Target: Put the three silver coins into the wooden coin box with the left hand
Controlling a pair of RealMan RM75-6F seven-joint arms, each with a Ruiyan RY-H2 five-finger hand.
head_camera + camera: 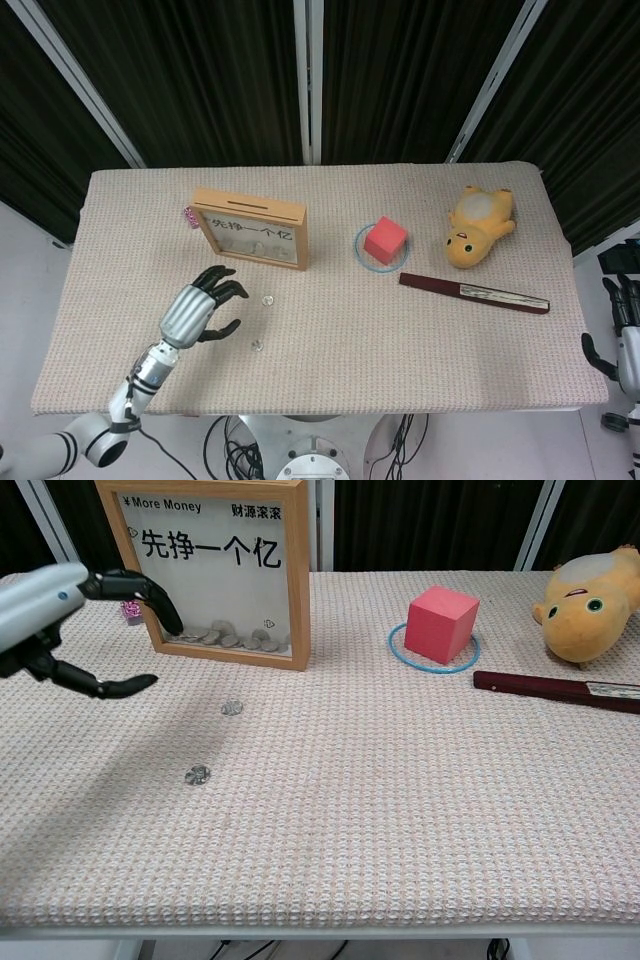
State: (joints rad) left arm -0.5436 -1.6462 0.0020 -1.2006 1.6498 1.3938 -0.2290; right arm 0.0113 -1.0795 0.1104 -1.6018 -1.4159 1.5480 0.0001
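Note:
The wooden coin box (250, 228) (220, 568) stands upright at the back left, with several coins heaped behind its clear front. Two silver coins lie on the cloth in front of it: one nearer the box (267, 297) (232, 708), one nearer the front edge (257, 345) (197, 774). My left hand (198, 311) (70, 610) hovers above the table to the left of both coins, its fingers apart and nothing in it. My right hand (622, 335) hangs off the table's right edge, only partly in view.
A red cube (385, 240) (441, 623) sits inside a blue ring (398, 651). A yellow plush toy (478, 225) (588, 603) lies at the back right, a dark flat stick (472, 292) (556, 691) in front of it. A small pink thing (130, 611) lies left of the box.

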